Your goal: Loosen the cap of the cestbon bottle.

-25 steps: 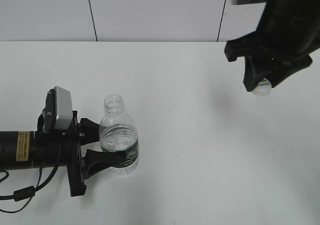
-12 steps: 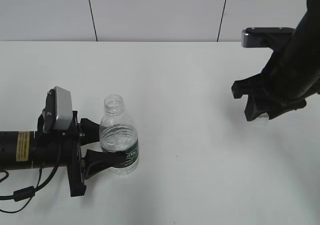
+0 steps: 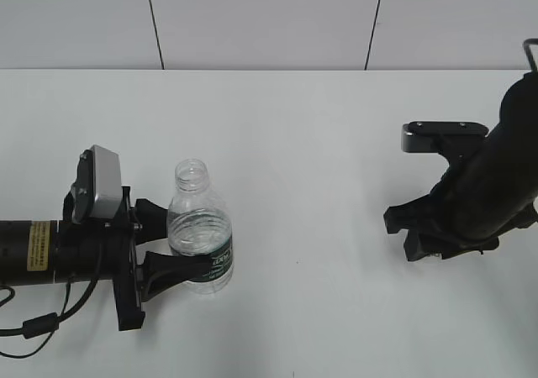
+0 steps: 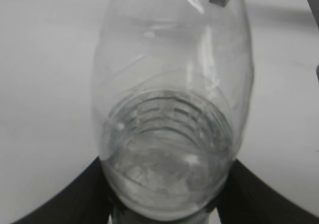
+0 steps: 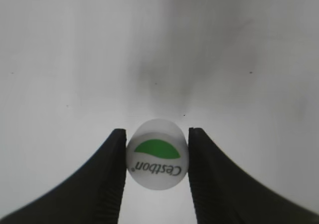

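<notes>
The cestbon bottle (image 3: 200,227) stands upright on the white table at the left, clear with a dark green label band, and its neck (image 3: 191,174) is open with no cap on it. My left gripper (image 3: 179,242) is shut on the bottle's lower body from the left. In the left wrist view the bottle (image 4: 169,109) fills the frame between the fingers of the left gripper (image 4: 164,206). My right gripper (image 3: 427,242) hangs low over the table at the right. It is shut on the white cap (image 5: 157,154), held between the fingers of the right gripper (image 5: 156,147). The arm hides the cap in the exterior view.
The white table (image 3: 319,143) runs back to a pale panelled wall (image 3: 261,17). A cable (image 3: 34,323) trails from the left arm at the front left edge.
My right gripper has come down with the cap from high at the back right to just above the table. The left gripper and the bottle have not moved.
</notes>
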Robot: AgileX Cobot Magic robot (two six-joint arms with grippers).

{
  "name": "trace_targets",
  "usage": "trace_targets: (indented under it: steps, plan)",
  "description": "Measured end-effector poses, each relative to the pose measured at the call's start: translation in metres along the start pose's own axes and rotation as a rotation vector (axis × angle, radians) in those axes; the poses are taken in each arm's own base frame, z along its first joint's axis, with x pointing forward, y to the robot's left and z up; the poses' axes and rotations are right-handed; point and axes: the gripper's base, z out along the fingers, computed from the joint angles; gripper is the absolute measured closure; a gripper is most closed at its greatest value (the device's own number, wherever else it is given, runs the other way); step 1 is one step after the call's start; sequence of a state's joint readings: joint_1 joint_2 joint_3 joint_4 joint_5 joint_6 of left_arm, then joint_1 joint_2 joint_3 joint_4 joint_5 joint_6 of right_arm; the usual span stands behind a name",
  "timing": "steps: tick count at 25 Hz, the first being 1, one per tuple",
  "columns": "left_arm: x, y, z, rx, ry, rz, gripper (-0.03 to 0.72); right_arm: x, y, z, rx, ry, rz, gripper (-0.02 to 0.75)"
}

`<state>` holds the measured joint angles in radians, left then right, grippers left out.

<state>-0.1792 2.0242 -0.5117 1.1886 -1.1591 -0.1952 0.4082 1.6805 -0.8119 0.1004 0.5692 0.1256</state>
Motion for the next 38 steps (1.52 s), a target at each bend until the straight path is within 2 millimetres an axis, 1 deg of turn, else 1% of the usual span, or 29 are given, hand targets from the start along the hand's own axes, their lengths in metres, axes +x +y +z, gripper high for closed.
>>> trace_targets:
  steps: [4,7,10,12,13,15,17,18,20,23,28,30,33,38]
  plan:
    - [0.0,0.0,0.0,0.001,0.0,0.0,0.326,-0.001,-0.001,0.018,0.005,0.018,-0.018,0.443]
    - [0.0,0.0,0.0,0.001,0.0,0.0,0.326,0.0,-0.002,0.028,0.008,0.039,-0.017,0.443]
    - [0.0,0.0,0.0,0.001,0.0,0.0,0.326,0.001,-0.002,0.036,0.012,0.06,-0.023,0.444]
    - [0.0,0.0,0.0,0.002,-0.001,0.001,0.326,0.001,-0.002,0.037,0.009,0.055,-0.027,0.433]
    - [0.0,0.0,0.0,0.002,-0.001,0.001,0.326,0.001,-0.002,0.037,0.005,0.053,-0.024,0.412]
    - [0.0,0.0,0.0,0.002,-0.001,0.001,0.326,0.0,-0.001,0.037,0.0,0.049,-0.02,0.33]
    - [0.0,0.0,0.0,0.002,-0.001,0.001,0.326,0.0,-0.001,0.037,-0.005,0.047,-0.012,0.211]
    - [0.0,0.0,0.0,0.002,-0.001,0.001,0.326,0.0,-0.001,0.037,-0.006,0.047,-0.009,0.173]
    - [0.0,0.0,0.0,0.002,-0.001,0.001,0.326,0.0,0.0,0.037,-0.008,0.047,-0.007,0.132]
    - [0.0,0.0,0.0,0.002,-0.001,0.001,0.323,0.0,0.0,0.037,-0.009,0.046,-0.006,0.13]
    - [0.002,0.0,0.0,0.002,0.019,0.002,0.209,0.0,0.0,0.037,-0.012,0.046,-0.002,0.139]
    - [0.004,0.0,0.0,0.002,0.039,0.005,0.187,0.0,0.0,0.037,-0.012,0.048,-0.001,0.141]
    - [0.007,0.0,0.0,0.0,0.08,0.007,0.176,0.0,0.0,0.034,-0.014,0.041,0.0,0.143]
    - [0.008,0.003,-0.005,-0.011,0.098,0.017,0.175,-0.003,0.002,0.02,-0.025,-0.009,-0.004,0.143]
